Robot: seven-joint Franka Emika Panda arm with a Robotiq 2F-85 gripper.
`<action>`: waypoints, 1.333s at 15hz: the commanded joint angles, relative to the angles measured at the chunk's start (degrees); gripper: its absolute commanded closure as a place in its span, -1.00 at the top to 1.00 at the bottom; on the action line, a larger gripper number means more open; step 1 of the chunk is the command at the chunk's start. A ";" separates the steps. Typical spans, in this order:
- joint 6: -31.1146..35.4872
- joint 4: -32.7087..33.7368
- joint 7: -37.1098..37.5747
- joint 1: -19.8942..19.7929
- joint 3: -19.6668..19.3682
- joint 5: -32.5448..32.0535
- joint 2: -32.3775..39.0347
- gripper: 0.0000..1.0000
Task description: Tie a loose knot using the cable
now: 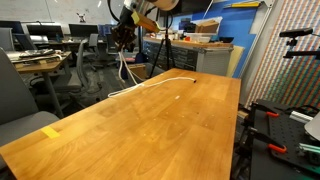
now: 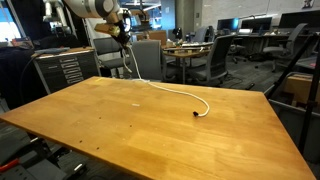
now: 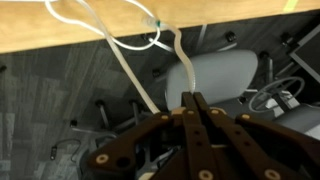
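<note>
The white cable (image 2: 172,90) runs from a dark plug end (image 2: 196,116) on the wooden table (image 2: 150,130) back over the far edge and up. My gripper (image 2: 122,34) hangs beyond that far edge, above table height, shut on the cable. In an exterior view the gripper (image 1: 124,38) holds the cable (image 1: 160,81), which droops in a loop below it and then lies on the table. In the wrist view the fingers (image 3: 192,105) are closed together on the cable (image 3: 130,70), which curls toward the table edge (image 3: 100,30).
Office chairs (image 2: 222,62) and desks stand behind the table. A metal drawer cabinet (image 2: 65,70) is near the far corner. A yellow tape patch (image 1: 50,131) lies on the table. Equipment with red clamps (image 1: 275,115) sits beside the table.
</note>
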 commanded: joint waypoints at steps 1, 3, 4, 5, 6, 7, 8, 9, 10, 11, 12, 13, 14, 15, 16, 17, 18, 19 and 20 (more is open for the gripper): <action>8.24 -9.09 -3.90 -0.39 3.65 2.02 -11.16 -0.98; 12.13 -11.94 -6.41 -1.01 6.59 3.86 -15.84 -0.98; 14.33 -12.69 -8.44 -2.23 8.90 5.53 -17.26 -0.98; 16.55 -13.28 -10.98 -3.13 10.98 8.19 -18.60 -0.98; 18.65 -13.79 -14.01 -4.27 13.33 11.51 -19.78 -0.98; 20.12 -14.19 -17.00 -5.49 15.56 15.20 -20.99 -0.98; 21.25 -14.19 -20.28 -6.83 17.87 19.21 -21.89 -0.98; 21.98 -13.73 -23.39 -8.24 19.68 23.17 -22.67 -0.98; 22.33 -12.66 -26.27 -9.92 21.26 27.81 -23.44 -0.98; 21.93 -11.32 -29.63 -11.70 23.03 33.24 -24.36 -0.98; 21.22 -10.24 -32.16 -13.11 23.56 37.87 -25.51 -0.98; 20.24 -10.02 -32.86 -14.09 22.41 40.21 -27.01 -0.98; 21.22 -9.12 -34.23 -15.03 21.76 43.74 -28.03 -0.98; 20.42 -7.23 -36.15 -15.98 21.54 49.06 -28.86 -0.98; 20.10 -5.85 -38.43 -16.88 20.88 53.82 -30.04 -0.98; 18.35 -2.82 -41.31 -17.81 20.25 58.75 -30.54 -0.98; 17.91 -5.08 -40.40 -18.80 18.53 58.02 -32.15 -0.98; 18.35 -3.81 -43.09 -19.14 17.92 60.80 -32.52 -0.98; 15.38 -3.00 -44.96 -19.55 16.63 64.63 -34.19 -0.98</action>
